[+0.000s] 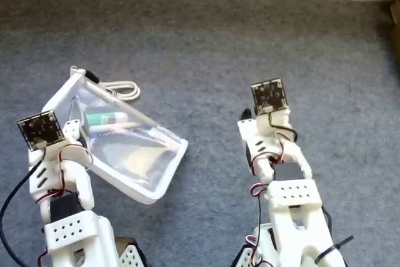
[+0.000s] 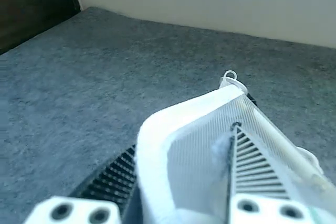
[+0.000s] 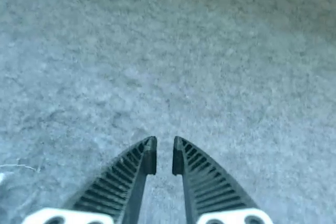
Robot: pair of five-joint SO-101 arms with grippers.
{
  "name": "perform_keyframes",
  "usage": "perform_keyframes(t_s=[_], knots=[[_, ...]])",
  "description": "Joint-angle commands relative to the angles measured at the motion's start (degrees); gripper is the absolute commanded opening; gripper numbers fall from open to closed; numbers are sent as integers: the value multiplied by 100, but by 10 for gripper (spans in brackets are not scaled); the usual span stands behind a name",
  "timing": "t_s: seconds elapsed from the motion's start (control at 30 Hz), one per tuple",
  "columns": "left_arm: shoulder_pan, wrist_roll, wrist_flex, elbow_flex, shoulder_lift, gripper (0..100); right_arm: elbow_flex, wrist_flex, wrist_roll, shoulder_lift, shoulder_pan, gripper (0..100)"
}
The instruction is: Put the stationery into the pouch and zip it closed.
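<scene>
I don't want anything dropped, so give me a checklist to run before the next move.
1. Stationery inside pouch: ok, seen through the clear side.
2. Left gripper holding pouch: no, jaws part open around its edge.
3. Right gripper free: ok, holds nothing, jaws narrowly apart over the carpet.
4. Zip closed: cannot tell.
5. Strap outside pouch: ok, lies on the carpet by the pouch's corner.
</scene>
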Motion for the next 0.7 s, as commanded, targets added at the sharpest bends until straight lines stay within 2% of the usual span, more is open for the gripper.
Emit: perform_keyframes(t_s=[0.0, 0.3, 0.37, 0.47, 0.67], knots=[[-576, -167, -79, -66, -57, 200, 101, 13, -62, -48, 48, 59], [-1279, -1943, -70, 435, -57, 205, 655, -22, -62, -48, 48, 59], [-1525, -2303, -70, 585, -57, 237, 787, -22, -62, -48, 48, 59], [-2000, -2356, 35, 699, -57, 320, 945, -22, -62, -48, 57, 59], [-2413, -2347, 510, 347, -66, 329, 1130, -22, -62, -48, 40, 59]])
